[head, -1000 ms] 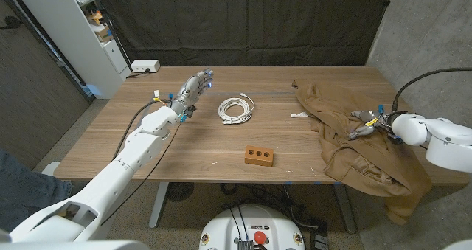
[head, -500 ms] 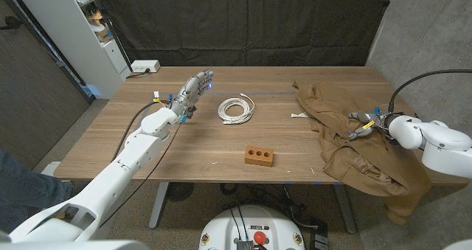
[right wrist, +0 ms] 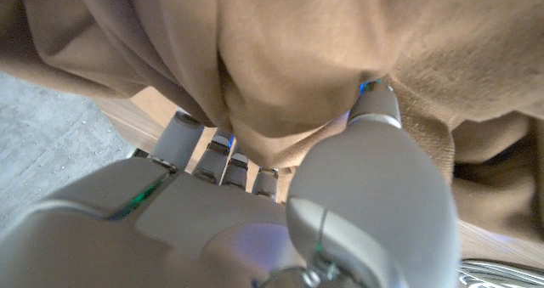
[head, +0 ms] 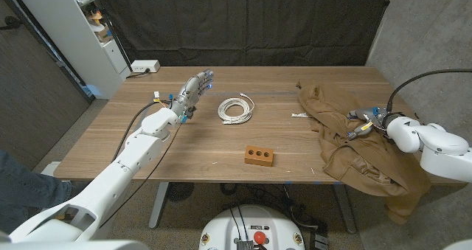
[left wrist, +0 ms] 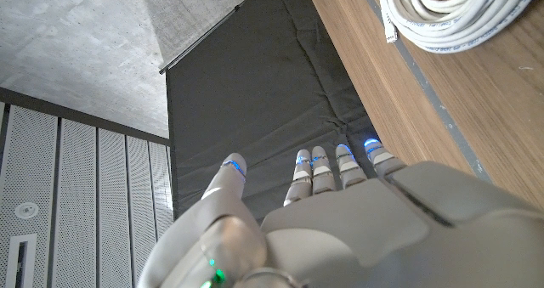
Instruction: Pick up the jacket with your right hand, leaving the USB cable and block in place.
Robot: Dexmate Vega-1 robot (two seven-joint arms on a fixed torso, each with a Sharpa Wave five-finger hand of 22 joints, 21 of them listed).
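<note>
The tan jacket [head: 365,158] lies crumpled on the table's right side, and one end hangs over the near edge. My right hand [head: 361,125] is in its middle folds. In the right wrist view that hand [right wrist: 255,228] grips a fold of jacket [right wrist: 297,59] between its thumb and its fingers. The coiled white USB cable [head: 236,108] lies at the table's middle, and the brown block [head: 259,155] lies nearer the front edge. My left hand [head: 193,91] stays left of the cable with straight, spread fingers and holds nothing. The left wrist view shows this hand [left wrist: 357,220] and the cable [left wrist: 450,16].
A white box [head: 145,66] sits at the table's far left corner, beside a white shelf unit [head: 81,36]. A small white scrap [head: 300,116] lies just left of the jacket. Dark curtain hangs behind the table.
My right hand has closed into the jacket's folds; the jacket's far end has drawn in a little. The left arm, cable and block are still.
</note>
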